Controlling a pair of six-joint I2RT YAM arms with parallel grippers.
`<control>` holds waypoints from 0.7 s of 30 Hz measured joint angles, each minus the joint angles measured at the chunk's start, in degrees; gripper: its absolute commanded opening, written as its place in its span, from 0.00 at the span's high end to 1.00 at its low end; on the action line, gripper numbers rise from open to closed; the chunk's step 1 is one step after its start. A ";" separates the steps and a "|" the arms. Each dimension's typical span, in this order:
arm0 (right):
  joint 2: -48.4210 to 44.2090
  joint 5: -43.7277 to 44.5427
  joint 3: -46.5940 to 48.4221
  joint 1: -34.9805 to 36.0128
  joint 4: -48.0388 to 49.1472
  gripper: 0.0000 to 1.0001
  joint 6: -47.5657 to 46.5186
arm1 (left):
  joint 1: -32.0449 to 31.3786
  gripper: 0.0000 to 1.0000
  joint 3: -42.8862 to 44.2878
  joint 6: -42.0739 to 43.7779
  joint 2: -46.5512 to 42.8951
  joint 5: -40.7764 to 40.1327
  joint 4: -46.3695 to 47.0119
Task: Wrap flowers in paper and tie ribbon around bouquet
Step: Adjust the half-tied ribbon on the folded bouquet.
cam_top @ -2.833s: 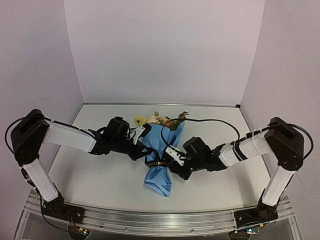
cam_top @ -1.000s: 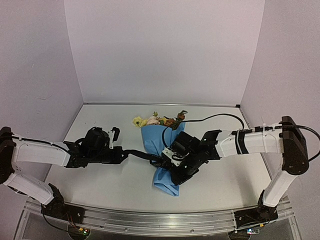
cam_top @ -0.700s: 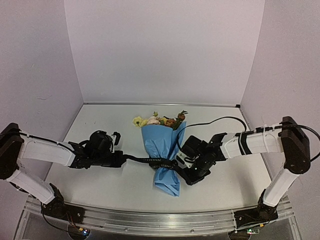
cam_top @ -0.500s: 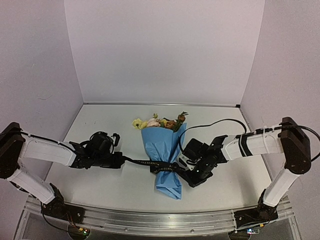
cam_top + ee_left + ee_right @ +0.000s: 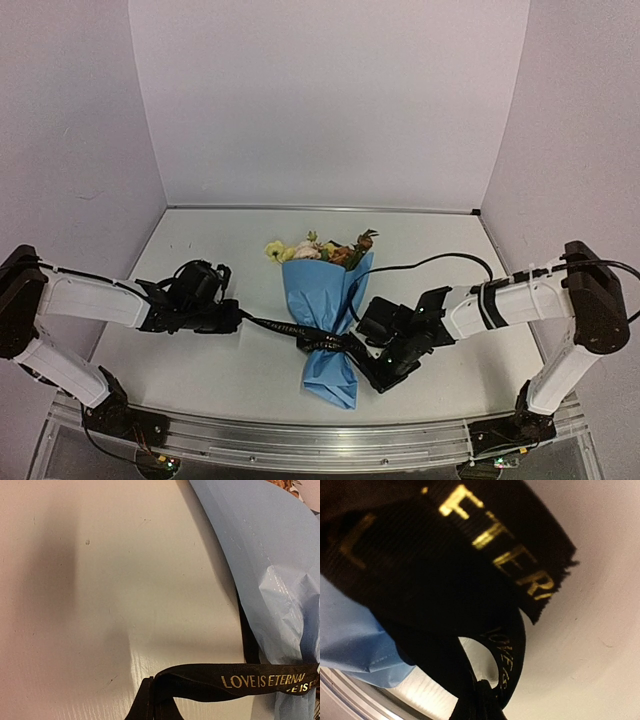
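**At the near end of the table: ribbon drawn tight round the cone, knot not yet proven**

Nearest my cameras, the narrow tail of the bouquet (image 5: 333,318), a cone of creased light-blue paper (image 5: 270,555), points toward 6 o'clock on the pale table (image 5: 190,250). Just above that tail, the long black ribbon with gold lettering (image 5: 283,326) crosses the cone's waist and cinches it.

My right gripper (image 5: 374,367) sits at the cone's 4 o'clock with its jaws pinched together on one frayed ribbon end. My left gripper (image 5: 229,320), well out at 9 o'clock, is likewise clamped on the other end, and the ribbon runs taut between them.

Farther off, at 12 o'clock, the yellow, cream-pink and orange-brown flowers (image 5: 318,250) show above the wide mouth.

I judge the wrapping done and the ribbon placed. A crossing appears at the waist, but I cannot tell whether it is a finished knot, so tightening and letting go remain.

Against the frame 2.8 seconds back, both arms then crowded the cone. The left has since drawn away toward 9 o'clock, pulling the slack straight, and the right has slid off the paper.
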 measured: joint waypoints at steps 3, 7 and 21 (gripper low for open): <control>-0.02 0.51 -0.18 1.84 0.73 1.00 0.99 | 0.12 1.00 -0.19 0.01 -0.71 0.68 0.21; -0.02 1.22 -1.33 2.89 2.94 0.84 1.46 | 0.24 1.00 -1.14 1.12 -1.26 3.14 2.04; -12.50 1.35 -5.63 2.84 5.01 0.24 -6.23 | 0.33 0.96 -1.29 5.38 -2.64 8.34 6.64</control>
